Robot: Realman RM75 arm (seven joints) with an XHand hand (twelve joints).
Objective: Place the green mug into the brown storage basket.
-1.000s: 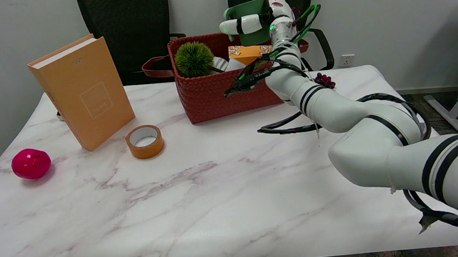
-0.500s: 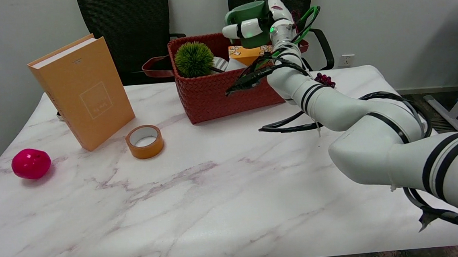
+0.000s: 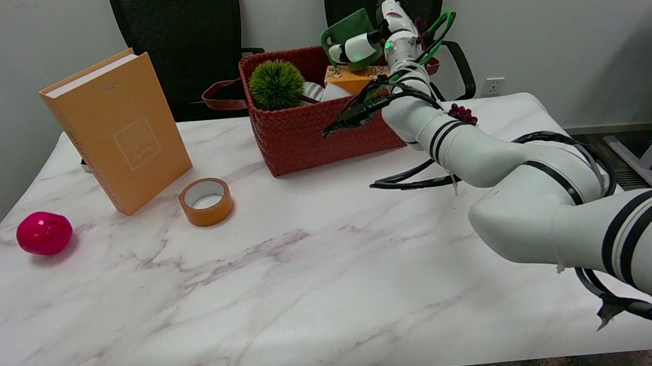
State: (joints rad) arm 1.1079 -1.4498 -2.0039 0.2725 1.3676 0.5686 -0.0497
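green mug above marble table

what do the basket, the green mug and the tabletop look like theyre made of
Basket: woven strips, reddish brown, maybe faux leather or plastic; the plaited weave shows.
Green mug, let go by the right hand: smooth, faintly shiny, ceramic or plastic, hard to tell.
Tabletop: white with purplish veins, marble or a marble-look surface.

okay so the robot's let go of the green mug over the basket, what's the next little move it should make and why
Probably draw the open hand back from the green mug. The right robot hand has let it go, tilted, above the right part of the brown storage basket, just over the orange box inside. It is not yet resting on anything, so letting go now would drop it.
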